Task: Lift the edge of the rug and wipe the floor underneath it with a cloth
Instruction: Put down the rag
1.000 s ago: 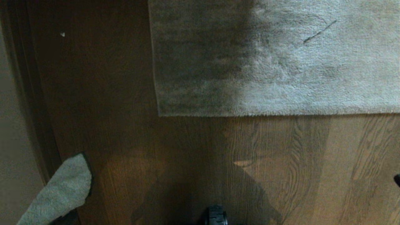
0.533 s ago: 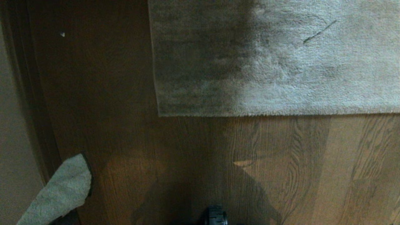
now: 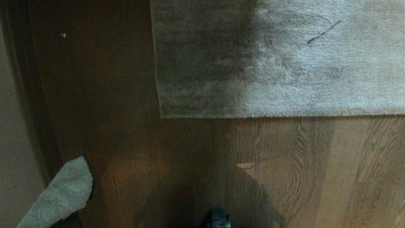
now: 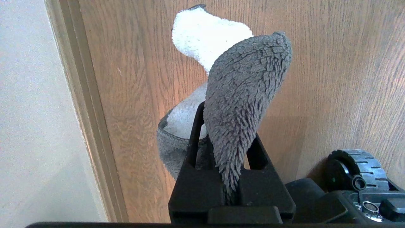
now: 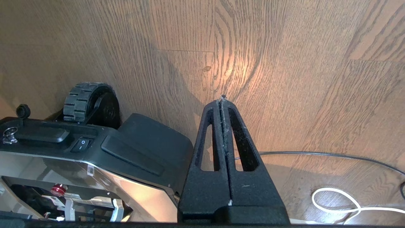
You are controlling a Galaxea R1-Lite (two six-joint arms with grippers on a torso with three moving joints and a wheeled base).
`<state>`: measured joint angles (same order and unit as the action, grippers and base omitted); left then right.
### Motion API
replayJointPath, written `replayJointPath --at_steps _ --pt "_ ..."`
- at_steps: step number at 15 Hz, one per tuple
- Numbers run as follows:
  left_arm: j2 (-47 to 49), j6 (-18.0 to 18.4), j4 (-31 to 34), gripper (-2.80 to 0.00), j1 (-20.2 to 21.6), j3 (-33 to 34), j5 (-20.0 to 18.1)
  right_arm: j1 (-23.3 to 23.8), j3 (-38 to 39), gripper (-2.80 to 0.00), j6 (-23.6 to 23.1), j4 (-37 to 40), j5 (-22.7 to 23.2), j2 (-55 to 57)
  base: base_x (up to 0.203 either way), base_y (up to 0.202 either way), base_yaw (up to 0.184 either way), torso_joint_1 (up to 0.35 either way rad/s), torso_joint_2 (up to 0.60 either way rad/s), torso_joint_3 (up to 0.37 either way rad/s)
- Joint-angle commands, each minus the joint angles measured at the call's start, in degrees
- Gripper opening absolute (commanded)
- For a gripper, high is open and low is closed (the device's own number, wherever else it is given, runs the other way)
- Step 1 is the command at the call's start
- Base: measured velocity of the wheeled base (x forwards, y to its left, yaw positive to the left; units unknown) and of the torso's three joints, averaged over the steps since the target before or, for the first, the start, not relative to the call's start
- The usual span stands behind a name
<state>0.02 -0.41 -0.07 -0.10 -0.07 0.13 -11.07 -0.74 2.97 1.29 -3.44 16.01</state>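
The pale plush rug lies flat across the far half of the head view; the rug edge (image 3: 269, 115) runs straight and meets its corner (image 3: 161, 116) at the left. The brown wood floor (image 3: 316, 164) stretches from it toward me. At the near left hangs the cloth (image 3: 60, 196), a small nubby grey towel. My left gripper (image 4: 226, 133) is shut on the cloth (image 4: 243, 88), which stands up out of the jaws above the floor. My right gripper (image 5: 222, 102) is shut and empty over bare floor (image 5: 284, 63), well short of the rug and outside the head view.
A pale wall (image 3: 15, 133) with a dark baseboard (image 3: 38, 120) borders the floor on the left. My base and a front wheel (image 3: 218, 218) sit at the near edge. A thin black cable (image 5: 316, 154) and a looped white cable (image 5: 335, 202) lie on the floor beside the base.
The dark tip of my right gripper, seen at the right border of the head view one second ago, has drawn out of it. The cloth and rug stay where they were.
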Motion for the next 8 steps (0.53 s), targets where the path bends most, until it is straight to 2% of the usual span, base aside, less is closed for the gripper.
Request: replayJointPath --at_steps 1,8 --pt "0.0 0.0 0.0 -2.80 0.0 0.0 0.0 0.0 0.0 -2.80 0.2 0.0 0.0 0.2 0.000 0.000 0.000 0.000 0.00 0.000" --pt "0.0 0.0 0.0 -2.80 0.0 0.0 0.0 0.1 0.0 -2.80 0.2 0.0 0.0 0.1 0.000 0.000 0.000 0.000 0.00 0.000"
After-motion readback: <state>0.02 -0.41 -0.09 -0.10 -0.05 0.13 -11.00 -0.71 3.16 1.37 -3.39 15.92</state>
